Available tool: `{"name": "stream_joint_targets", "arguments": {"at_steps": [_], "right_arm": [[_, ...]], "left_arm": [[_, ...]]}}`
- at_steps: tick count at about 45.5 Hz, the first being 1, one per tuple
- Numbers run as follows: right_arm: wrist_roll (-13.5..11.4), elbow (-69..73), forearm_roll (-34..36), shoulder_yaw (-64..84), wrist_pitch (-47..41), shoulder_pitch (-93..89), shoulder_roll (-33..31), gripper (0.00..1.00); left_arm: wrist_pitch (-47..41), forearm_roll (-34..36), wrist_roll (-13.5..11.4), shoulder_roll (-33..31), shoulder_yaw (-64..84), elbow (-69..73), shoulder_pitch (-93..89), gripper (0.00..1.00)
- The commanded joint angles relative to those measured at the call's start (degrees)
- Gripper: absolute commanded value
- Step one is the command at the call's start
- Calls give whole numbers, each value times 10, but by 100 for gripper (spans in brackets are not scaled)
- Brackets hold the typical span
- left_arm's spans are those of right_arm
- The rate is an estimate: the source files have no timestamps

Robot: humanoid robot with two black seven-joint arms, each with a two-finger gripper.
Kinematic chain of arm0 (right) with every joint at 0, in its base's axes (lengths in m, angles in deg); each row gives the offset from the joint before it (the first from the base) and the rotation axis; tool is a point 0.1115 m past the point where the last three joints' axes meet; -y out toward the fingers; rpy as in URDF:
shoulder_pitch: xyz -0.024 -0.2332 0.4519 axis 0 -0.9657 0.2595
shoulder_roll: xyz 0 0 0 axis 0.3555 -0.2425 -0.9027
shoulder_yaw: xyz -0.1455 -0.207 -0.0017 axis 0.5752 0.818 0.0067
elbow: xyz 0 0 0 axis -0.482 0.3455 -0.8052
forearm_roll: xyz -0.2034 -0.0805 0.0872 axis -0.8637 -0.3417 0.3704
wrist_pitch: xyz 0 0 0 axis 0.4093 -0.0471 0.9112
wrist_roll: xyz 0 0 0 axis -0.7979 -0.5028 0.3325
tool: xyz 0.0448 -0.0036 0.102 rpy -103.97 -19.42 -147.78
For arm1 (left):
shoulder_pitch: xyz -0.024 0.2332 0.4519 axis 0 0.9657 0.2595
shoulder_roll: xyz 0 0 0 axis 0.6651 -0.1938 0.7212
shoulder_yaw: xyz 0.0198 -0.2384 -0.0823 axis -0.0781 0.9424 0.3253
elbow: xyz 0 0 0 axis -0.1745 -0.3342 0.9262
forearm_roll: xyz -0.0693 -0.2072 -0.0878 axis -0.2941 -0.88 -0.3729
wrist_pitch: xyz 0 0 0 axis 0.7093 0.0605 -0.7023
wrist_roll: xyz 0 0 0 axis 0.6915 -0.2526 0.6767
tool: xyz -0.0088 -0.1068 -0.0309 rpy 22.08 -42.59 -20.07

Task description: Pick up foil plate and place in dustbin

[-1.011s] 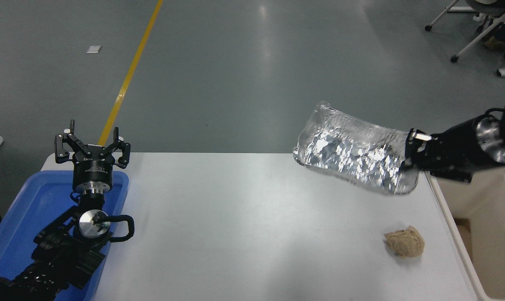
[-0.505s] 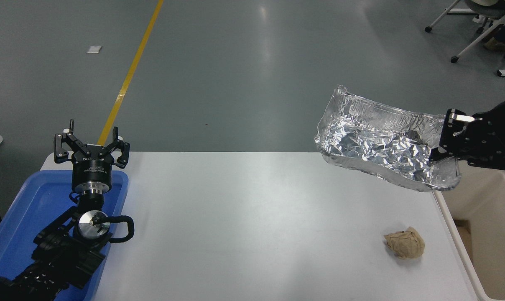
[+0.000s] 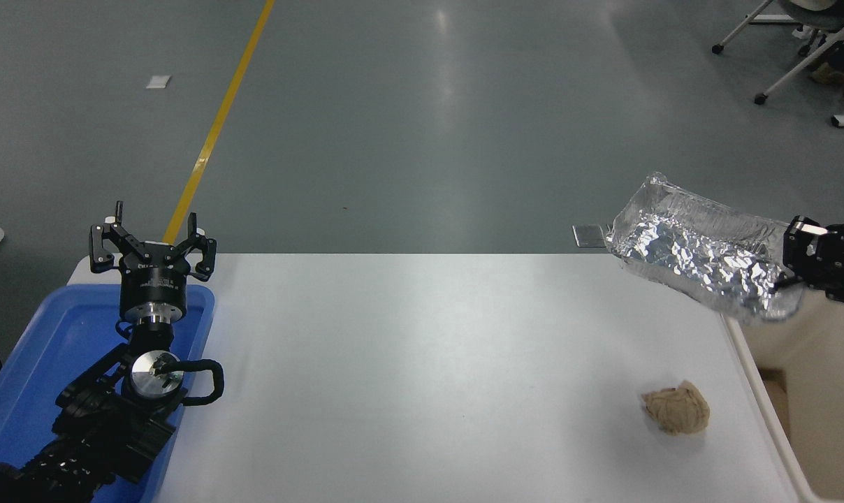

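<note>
The right tool (image 3: 789,262) enters from the right edge of the frame, a little above mid-height, and is clamped on the right end of the foil plate (image 3: 701,255). The plate hangs in the air, clear of the bench (image 3: 422,377), tilted so that its left end sits higher in the picture than the gripped end. Its crinkled silver inside faces the camera and its dented rim shows all along the upper side. The plate's lower right corner overlaps the far right corner of the bench and the upper rim of the dustbin (image 3: 813,391), which stands just beside the bench along the right edge of the frame, its beige walls running down to the lower right corner. How high the plate is above the bin's opening cannot be told from this view.

At the lower right of the bench, near its right edge, lies a crumpled brown paper ball (image 3: 676,410), well apart from the plate.

The left tool (image 3: 153,241) stands at the lower left of the frame with its fingers spread apart and nothing between them, above the far end of a blue tray (image 3: 38,370) that sits at the left edge of the bench.

Beyond the bench, a yellow line (image 3: 216,126) crosses the grey floor at the upper left.
</note>
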Motion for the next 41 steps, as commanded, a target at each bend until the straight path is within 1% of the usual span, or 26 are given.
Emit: {"name": "stream_joint_targets", "arguments": {"at_steps": [1, 9, 14, 17, 23, 27, 31, 36, 37, 38, 39, 40, 41], "right_arm": [[-1, -231, 3, -178, 65, -299, 1, 0], [-5, -402, 2, -318, 90, -462, 66, 0], [-5, -495, 2, -361, 105, -529, 118, 0], [-6, -526, 2, -375, 120, -556, 140, 0], [-9, -539, 2, -387, 182, -597, 168, 0], [-31, -540, 3, -387, 221, -612, 183, 0], [-42, -540, 15, -387, 237, -617, 190, 0], [-43, -539, 32, -387, 238, -618, 191, 0], [-42, -538, 34, -387, 238, -618, 189, 9], [-42, -537, 35, -387, 238, -618, 189, 34], [-42, -537, 35, -387, 238, -617, 190, 62], [-42, -533, 36, -387, 236, -615, 189, 98], [-42, -528, 36, -387, 231, -614, 189, 100]], "left_arm": [[0, 0, 0, 0, 0, 0, 0, 99], [0, 0, 0, 0, 0, 0, 0, 99], [0, -1, -1, 0, 0, 0, 0, 99], [0, -1, -1, 0, 0, 0, 0, 99], [0, -1, -1, 0, 0, 0, 0, 99], [0, -1, -1, 0, 0, 0, 0, 99], [0, -1, -1, 0, 0, 0, 0, 99], [0, -1, -1, 0, 0, 0, 0, 99], [0, -1, -1, 0, 0, 0, 0, 99], [0, -1, -1, 0, 0, 1, 0, 99], [0, -1, -1, 1, 0, 0, 0, 99], [0, -1, -1, 0, 0, 0, 0, 99], [0, -1, -1, 1, 0, 0, 1, 99]]}}
